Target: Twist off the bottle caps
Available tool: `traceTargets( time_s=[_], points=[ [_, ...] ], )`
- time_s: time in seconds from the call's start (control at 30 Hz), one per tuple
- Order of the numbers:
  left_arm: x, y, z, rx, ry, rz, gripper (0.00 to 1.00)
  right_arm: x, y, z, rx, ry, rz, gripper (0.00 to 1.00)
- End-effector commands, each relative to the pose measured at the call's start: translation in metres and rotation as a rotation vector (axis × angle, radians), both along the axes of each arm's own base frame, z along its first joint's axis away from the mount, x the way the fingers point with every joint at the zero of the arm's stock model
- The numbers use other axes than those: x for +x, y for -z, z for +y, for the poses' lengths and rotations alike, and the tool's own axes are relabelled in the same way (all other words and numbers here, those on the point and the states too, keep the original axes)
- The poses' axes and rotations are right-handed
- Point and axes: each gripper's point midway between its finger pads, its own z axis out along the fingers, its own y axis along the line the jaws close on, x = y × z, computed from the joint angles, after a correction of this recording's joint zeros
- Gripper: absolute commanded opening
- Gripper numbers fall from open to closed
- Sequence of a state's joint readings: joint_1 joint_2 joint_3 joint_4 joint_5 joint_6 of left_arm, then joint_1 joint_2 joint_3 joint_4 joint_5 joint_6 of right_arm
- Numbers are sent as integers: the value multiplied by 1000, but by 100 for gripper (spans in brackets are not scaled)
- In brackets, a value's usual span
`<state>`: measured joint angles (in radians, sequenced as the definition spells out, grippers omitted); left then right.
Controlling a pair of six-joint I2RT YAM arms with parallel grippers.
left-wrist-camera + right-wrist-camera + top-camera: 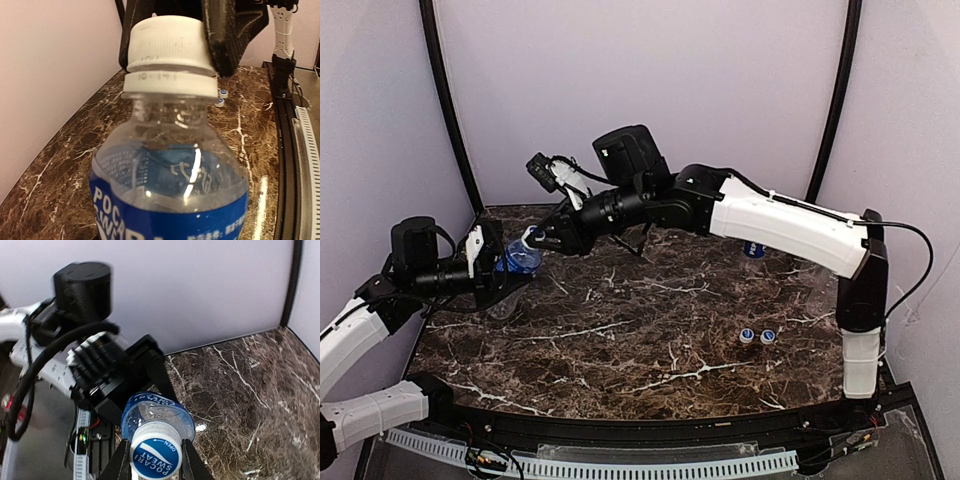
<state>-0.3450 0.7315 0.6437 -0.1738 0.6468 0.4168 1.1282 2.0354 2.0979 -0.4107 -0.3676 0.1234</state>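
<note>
At the left of the top view the left pincer [498, 272] is clamped round the body of a blue-labelled bottle [520, 260] by the counter's [650, 350] left edge, its neck tilted up and to the right. The white cap [156, 456] sits low in the centre of the right wrist view, seen end-on. The bottle's long axis therefore runs straight into the right pincer [154, 465], whose 2 fingers are closed on the cap's sides; a twist about that axis should loosen it

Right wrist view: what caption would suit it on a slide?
Right gripper shut on the cap of a bottle that the left gripper holds.
</note>
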Motion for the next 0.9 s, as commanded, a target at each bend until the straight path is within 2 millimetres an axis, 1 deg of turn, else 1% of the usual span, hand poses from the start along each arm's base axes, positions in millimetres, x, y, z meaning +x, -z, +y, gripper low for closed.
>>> traceTargets(
  time_s=[0.0, 0.03, 0.1, 0.2, 0.27, 0.3, 0.33, 0.37, 0.4, 0.43, 0.47, 0.5, 0.53, 0.57, 0.6, 0.63, 0.67, 0.7, 0.73, 0.77, 0.8, 0.87],
  points=[
    [-53, 13, -18, -53, 272, 131, 32, -80, -5, -35, 51, -475, -250, 0],
    [-66, 13, -21, -87, 334, 177, 32, -92, 2, -43, 53, -544, -284, 0],
    [-77, 16, -23, -110, 375, 230, 32, -102, 18, -51, 41, -614, -373, 0],
    [-81, 16, -24, -119, 383, 246, 32, -99, 34, -50, -31, -629, -472, 0],
    [-81, 13, -24, -125, 389, 243, 32, -92, 37, -47, -73, -621, -511, 0],
    [-82, 11, -24, -127, 392, 243, 32, -88, 38, -46, -89, -606, -532, 2],
    [-81, 10, -25, -128, 392, 242, 32, -83, 39, -45, -103, -586, -555, 22],
    [-80, 10, -24, -126, 387, 240, 32, -76, 40, -43, -115, -555, -571, 46],
    [-77, 11, -24, -121, 372, 236, 32, -67, 40, -39, -132, -500, -570, 74],
    [-75, 11, -24, -118, 360, 231, 31, -57, 36, -35, -142, -439, -562, 95],
    [-68, 14, -22, -110, 321, 223, 30, -47, 31, -30, -151, -374, -550, 98],
    [-65, 15, -22, -106, 300, 216, 30, -41, 23, -28, -149, -324, -523, 98],
    [-55, 16, -19, -99, 245, 199, 30, -40, 16, -26, -140, -297, -491, 98],
    [-50, 16, -18, -97, 216, 188, 30, -40, 7, -26, -118, -278, -461, 98],
    [-39, 16, -15, -91, 163, 162, 29, -40, -2, -25, -89, -256, -416, 98],
    [-33, 13, -14, -93, 139, 134, 30, -38, -16, -22, -43, -219, -378, 98],
    [-26, 13, -12, -85, 97, 119, 29, -31, -26, -20, -6, -155, -312, 99],
    [-21, 10, -11, -87, 80, 96, 29, -20, -31, -18, 14, -79, -230, 99],
    [-15, 11, -9, -84, 50, 88, 28, -10, -33, -17, 28, -12, -155, 97],
    [-12, 8, -8, -87, 39, 72, 28, -1, -33, -16, 35, 50, -80, 93],
    [-8, 8, -6, -85, 16, 66, 28, 5, -29, -14, 34, 88, -29, 90],
    [-4, 8, -4, -81, -11, 54, 28, 9, -21, -11, 32, 121, 28, 84]
  ],
)
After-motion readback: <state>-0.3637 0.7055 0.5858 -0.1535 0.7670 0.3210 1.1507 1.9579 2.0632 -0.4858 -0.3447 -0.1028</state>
